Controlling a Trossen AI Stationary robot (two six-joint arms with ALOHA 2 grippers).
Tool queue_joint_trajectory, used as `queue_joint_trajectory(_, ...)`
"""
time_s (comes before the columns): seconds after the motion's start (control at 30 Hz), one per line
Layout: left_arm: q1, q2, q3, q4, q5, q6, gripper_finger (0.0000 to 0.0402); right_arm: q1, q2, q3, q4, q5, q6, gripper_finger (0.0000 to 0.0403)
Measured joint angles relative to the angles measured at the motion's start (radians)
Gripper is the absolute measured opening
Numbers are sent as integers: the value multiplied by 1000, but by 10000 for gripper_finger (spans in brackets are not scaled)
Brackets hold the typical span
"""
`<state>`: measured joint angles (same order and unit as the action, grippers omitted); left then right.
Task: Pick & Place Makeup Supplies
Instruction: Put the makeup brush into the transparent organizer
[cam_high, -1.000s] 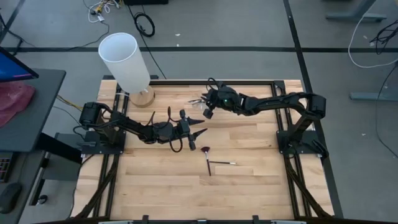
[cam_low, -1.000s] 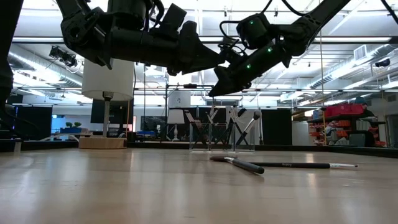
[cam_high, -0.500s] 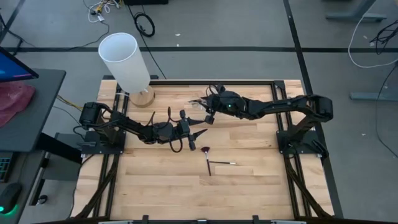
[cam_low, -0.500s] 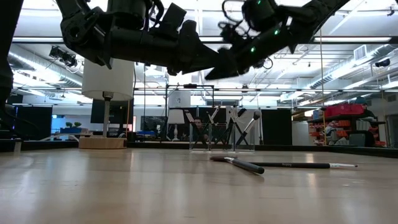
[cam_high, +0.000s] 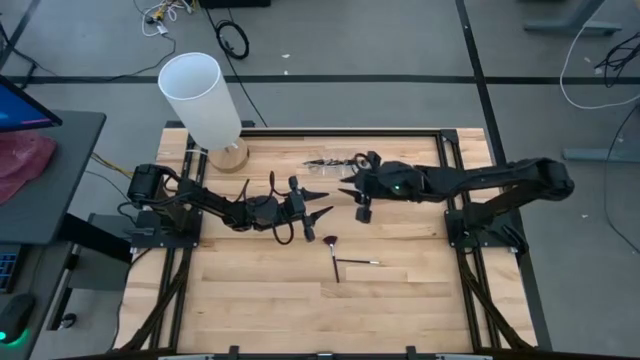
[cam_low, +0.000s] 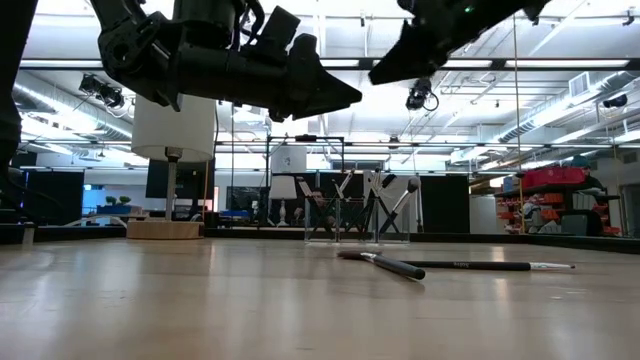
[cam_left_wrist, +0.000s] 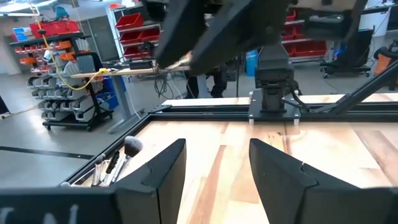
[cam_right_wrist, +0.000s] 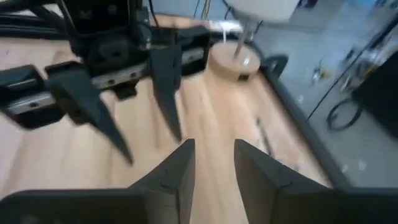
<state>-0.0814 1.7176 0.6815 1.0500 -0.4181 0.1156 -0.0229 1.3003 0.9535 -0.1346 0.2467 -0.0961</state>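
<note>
We're looking at a pale wooden table (cam_high: 400, 290) in a workshop, with a white cylinder (cam_high: 200, 95) on a wooden base at its far corner. Two makeup brushes lie on the table: a fan-headed brush (cam_high: 333, 256) and a slimmer pale-tipped brush (cam_high: 358, 262) crossing it. They sit just beyond the left tool (cam_high: 318, 222), a little off its tip, and on the near side of the right tool (cam_high: 362, 205), which hangs higher above the table. More brushes stand in a clear holder (cam_low: 357, 215) behind the right tool, at the table's far edge. The fan-headed brush's long axis runs roughly across the left tool's pointing line. We judge the left tool nearer. Its fingers (cam_left_wrist: 165, 171) are partly open and hold nothing. The right tool's fingers (cam_right_wrist: 180, 168) stand partly apart, empty too.
</note>
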Motion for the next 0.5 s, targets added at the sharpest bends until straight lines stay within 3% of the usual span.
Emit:
queue_joint_trajectory(0.23,0,0,0,0,0,0,181,56,3,-7,-245,-4,162,114)
queue_joint_trajectory(0.5,0,0,0,0,0,0,181,119,7,-129,-245,-5,306,114)
